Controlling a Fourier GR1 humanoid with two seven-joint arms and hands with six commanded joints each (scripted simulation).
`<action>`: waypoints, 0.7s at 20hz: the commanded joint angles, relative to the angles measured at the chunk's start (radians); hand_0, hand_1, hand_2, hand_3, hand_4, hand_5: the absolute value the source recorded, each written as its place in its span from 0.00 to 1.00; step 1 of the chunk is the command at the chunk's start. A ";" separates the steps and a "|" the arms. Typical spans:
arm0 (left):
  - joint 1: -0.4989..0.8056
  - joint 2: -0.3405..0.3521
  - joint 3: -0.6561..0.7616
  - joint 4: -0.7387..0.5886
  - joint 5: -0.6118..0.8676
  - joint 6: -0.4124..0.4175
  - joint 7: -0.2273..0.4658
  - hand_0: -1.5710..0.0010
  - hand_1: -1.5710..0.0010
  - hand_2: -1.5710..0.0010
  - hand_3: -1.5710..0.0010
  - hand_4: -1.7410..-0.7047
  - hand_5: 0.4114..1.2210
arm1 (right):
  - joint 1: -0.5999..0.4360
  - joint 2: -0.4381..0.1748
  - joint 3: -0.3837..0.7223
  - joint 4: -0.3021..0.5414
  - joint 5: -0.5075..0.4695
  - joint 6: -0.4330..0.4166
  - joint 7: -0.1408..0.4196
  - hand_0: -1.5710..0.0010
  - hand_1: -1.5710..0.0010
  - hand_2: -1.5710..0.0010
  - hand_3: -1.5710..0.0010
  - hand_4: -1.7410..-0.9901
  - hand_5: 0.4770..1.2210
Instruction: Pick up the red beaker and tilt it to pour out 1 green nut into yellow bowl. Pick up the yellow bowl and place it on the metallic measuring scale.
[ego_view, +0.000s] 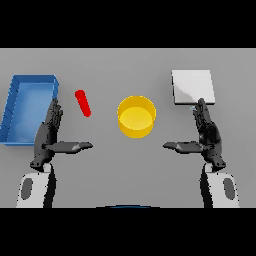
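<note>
The bench (125, 65) was a flat, matte grey surface. On it the red beaker (83, 103) showed as a slim, smooth cylinder with rounded ends, standing upright with its upper end only seeming to lean toward the left; no nut could be made out in it. To its right, near the middle, stood the yellow bowl (136, 116), a round, straight-walled tub of plain glossy yellow, apart from the beaker. Farther right, at the back, the measuring scale (193, 86) was a pale, square plate with a faint sheen. On the far left sat a blue tray (12, 107), rectangular with raised walls.

The left robot hand (49, 132) rested beside the tray, fingers straight and thumb spread toward the bowl, holding nothing. The right robot hand (206, 132) mirrored it just below the scale, fingers extended, thumb apart, also holding nothing.
</note>
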 joint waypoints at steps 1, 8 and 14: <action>0.000 0.000 0.000 0.000 0.001 0.001 0.000 1.00 1.00 1.00 1.00 0.58 0.31 | -0.001 0.001 0.000 0.000 0.000 -0.001 0.000 1.00 1.00 1.00 1.00 0.89 0.14; 0.068 0.041 -0.073 -0.106 -0.088 -0.010 -0.029 1.00 1.00 1.00 1.00 0.58 0.31 | 0.047 -0.050 0.081 -0.065 0.190 -0.056 -0.111 1.00 1.00 1.00 1.00 0.89 0.13; 0.108 0.082 -0.116 -0.202 -0.126 -0.034 0.080 1.00 1.00 1.00 1.00 0.58 0.30 | 0.081 -0.067 0.129 -0.119 0.267 -0.058 -0.085 1.00 1.00 1.00 1.00 0.83 0.16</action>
